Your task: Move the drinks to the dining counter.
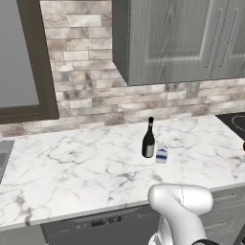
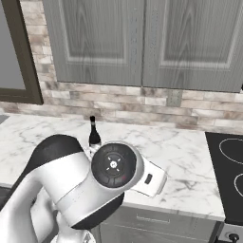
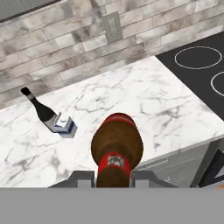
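The red-brown beer bottle [image 3: 116, 148] is one of the drinks, and my gripper [image 3: 113, 177] is shut on it, held up above the front edge of the marble counter [image 3: 131, 100]. Its grey fingers [image 3: 81, 177] press the bottle from both sides. On that counter, the tall black wine bottle [image 1: 149, 141] [image 2: 94, 135] [image 3: 41, 109] stands upright. The small blue-and-white milk carton [image 1: 161, 154] [image 3: 65, 125] sits right beside it. This counter has a dark dishwasher [image 1: 105, 224] under it. The dining counter is out of view.
A black cooktop [image 1: 234, 122] [image 2: 228, 166] [image 3: 197, 70] is set into the counter at the right. Grey wall cabinets [image 1: 177, 38] hang over the brick backsplash [image 1: 86, 72]. A dark-framed window [image 1: 21, 62] is at the left. My arm's elbow [image 2: 114, 166] blocks the counter's front.
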You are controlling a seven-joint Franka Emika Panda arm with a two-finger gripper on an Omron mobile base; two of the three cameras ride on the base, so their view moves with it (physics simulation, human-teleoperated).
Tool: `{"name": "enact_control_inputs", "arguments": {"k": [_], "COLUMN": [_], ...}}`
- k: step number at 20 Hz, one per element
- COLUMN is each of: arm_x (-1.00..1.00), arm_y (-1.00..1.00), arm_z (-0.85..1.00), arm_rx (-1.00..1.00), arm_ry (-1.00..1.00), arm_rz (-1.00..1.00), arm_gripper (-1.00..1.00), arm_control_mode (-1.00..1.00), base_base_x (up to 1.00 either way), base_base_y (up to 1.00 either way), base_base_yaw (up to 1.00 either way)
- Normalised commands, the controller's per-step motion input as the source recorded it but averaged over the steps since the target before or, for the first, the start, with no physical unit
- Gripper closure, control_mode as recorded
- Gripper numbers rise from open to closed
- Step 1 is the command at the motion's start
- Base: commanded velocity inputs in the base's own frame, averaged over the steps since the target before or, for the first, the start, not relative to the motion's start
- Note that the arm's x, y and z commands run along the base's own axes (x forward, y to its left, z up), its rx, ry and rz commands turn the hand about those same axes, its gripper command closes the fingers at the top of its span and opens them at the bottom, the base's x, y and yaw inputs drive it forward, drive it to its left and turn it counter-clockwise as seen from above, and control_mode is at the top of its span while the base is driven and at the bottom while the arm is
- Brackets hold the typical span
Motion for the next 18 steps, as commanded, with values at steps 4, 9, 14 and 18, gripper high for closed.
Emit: {"name": "enact_control_inputs", "arguments": {"k": [4,9,14,18], "arm_x": [-0.64,-0.05,0.0,0.0], "arm_y": [-0.03,-0.11,0.0,0.0], "arm_z": [0.47,0.03,0.0,0.0], "arm_rx": [0.0,0.0,0.0,0.0], "arm_ry": [0.02,0.0,0.0,0.0], "arm_rz": [-0.05,-0.04,0.0,0.0], "arm_gripper": [1.0,1.0,1.0,1.0], "arm_control_mode": [-1.0,1.0,1.0,1.0], "base_base_x": [0.0,-0.07,0.0,0.0], "base_base_y": [0.0,-0.49,0.0,0.0], "base_base_yaw": [0.0,-0.56,-1.0,-1.0]}}
